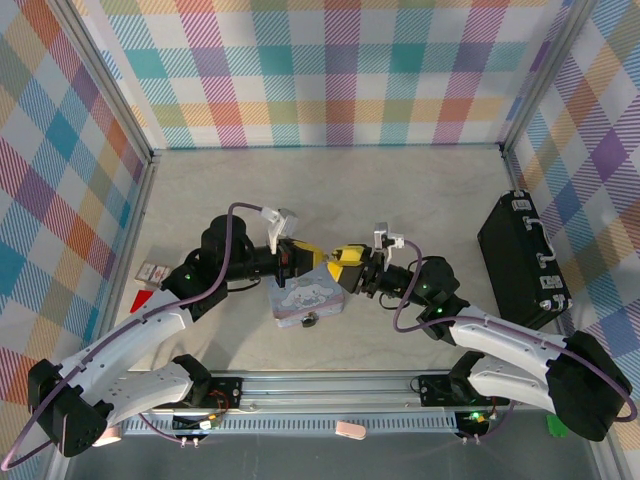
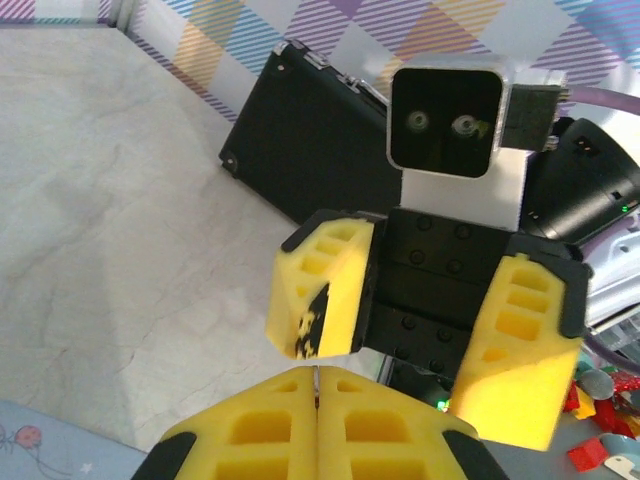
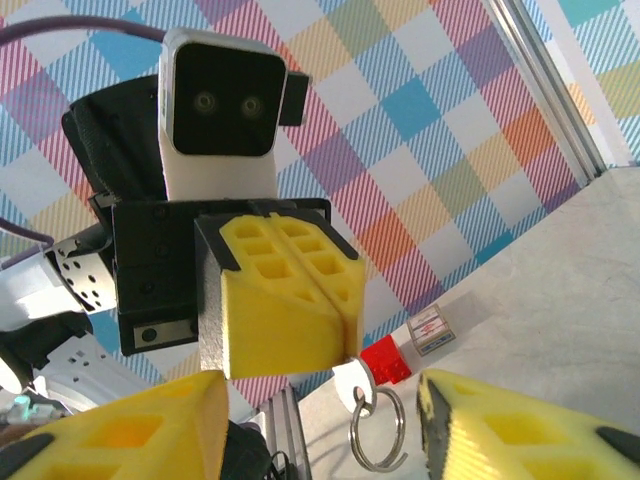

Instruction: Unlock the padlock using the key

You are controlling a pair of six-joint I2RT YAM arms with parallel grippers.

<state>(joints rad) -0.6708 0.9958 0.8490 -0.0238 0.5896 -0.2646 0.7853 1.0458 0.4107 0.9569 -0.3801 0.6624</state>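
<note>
Two grippers meet over the tin's (image 1: 300, 300) far edge. We see the left gripper (image 3: 343, 340) pinched shut on the key (image 3: 352, 380), whose ring (image 3: 353, 437) dangles between the spread jaws of the right gripper (image 2: 400, 380). The padlock (image 1: 310, 321) lies at the tin's near edge, apart from both grippers.

No lettering is legible: the label on the small white box (image 3: 430, 330) is too blurred, and the tin (image 1: 303, 298) bears just a cartoon puppy.
</note>
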